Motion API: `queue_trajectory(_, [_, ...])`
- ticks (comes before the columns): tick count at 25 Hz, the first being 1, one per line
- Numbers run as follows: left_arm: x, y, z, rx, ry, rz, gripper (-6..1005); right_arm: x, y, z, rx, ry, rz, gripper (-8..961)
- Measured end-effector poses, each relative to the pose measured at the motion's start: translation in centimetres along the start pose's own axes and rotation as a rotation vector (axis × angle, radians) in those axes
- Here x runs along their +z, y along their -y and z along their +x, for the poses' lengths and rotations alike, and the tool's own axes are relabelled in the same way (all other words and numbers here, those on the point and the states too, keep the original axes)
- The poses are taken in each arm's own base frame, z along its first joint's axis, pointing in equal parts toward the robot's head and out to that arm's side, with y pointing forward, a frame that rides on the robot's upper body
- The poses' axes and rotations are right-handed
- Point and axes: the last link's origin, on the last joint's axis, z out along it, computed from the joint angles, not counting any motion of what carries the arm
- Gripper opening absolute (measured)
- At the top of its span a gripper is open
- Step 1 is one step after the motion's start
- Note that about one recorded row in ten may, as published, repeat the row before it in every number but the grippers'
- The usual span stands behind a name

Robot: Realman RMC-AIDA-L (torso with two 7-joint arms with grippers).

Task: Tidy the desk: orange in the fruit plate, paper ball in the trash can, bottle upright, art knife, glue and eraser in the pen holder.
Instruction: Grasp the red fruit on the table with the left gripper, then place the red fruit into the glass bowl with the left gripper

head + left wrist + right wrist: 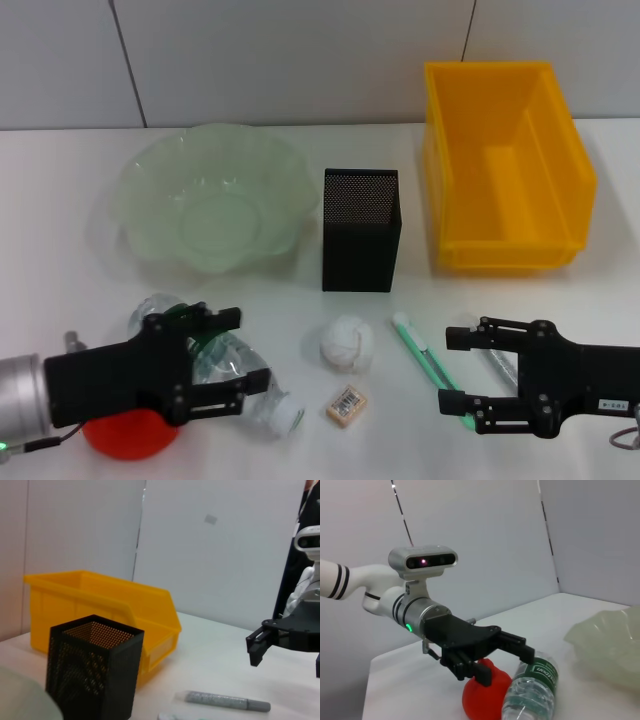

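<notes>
My left gripper is open at the front left, its fingers above the clear bottle, which lies on its side. The orange sits under that arm. The right wrist view shows the left gripper, the orange and the bottle. My right gripper is open at the front right, next to the green art knife and above the grey glue. The paper ball and the eraser lie between the grippers.
The green glass fruit plate stands at the back left, the black mesh pen holder in the middle and the yellow bin at the back right. The left wrist view shows the pen holder, the bin and the glue.
</notes>
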Motion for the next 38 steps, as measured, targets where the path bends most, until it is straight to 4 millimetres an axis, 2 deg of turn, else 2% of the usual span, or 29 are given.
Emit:
queue_trajectory(5, [-1.6, 0.0, 0.1, 0.003, -0.022, 0.039, 767, -0.1, 0.0, 0.0, 0.002, 0.000, 0.006, 772])
queue_trajectory(6, [-3.6, -0.2, -0.4, -0.007, -0.022, 0.091, 764, -0.1, 0.1, 0.0, 0.002, -0.001, 0.008, 772])
queue_trajectory(7, [-4.5, -0.3, -0.8, -0.015, -0.016, 0.115, 762, -0.1, 0.1, 0.1, 0.002, -0.003, 0.013, 772])
queue_trajectory(9, [-4.5, -0.3, -0.8, -0.015, -0.016, 0.115, 756, -0.1, 0.2, 0.2, 0.003, -0.006, 0.021, 772])
queue_trajectory(10, [-5.6, -0.5, -1.4, -0.028, -0.013, 0.144, 754, -0.1, 0.3, 0.2, 0.005, -0.007, 0.025, 772])
queue_trajectory(11, [-7.7, -0.9, -2.4, -0.056, -0.014, 0.211, 751, -0.1, 0.3, 0.2, 0.006, -0.008, 0.027, 772])
queue_trajectory(15, [-9.1, -1.5, -3.6, -0.099, -0.006, 0.257, 741, -0.1, 0.4, 0.2, 0.007, -0.010, 0.032, 772])
queue_trajectory(21, [-8.8, -1.5, -4.7, -0.137, 0.040, 0.249, 725, 0.2, 0.7, 0.0, -0.001, -0.017, 0.030, 771])
queue_trajectory(26, [-8.6, -1.5, -4.9, -0.141, 0.050, 0.247, 713, 0.3, 0.8, -0.1, -0.004, -0.020, 0.034, 771])
queue_trajectory(27, [-8.0, -1.3, -5.3, -0.134, 0.069, 0.259, 710, 0.3, 0.8, -0.1, -0.004, -0.020, 0.034, 771])
queue_trajectory(38, [-7.8, -1.4, -5.3, -0.066, 0.071, 0.275, 346, 0.2, 0.7, 0.1, 0.004, -0.020, 0.035, 771])
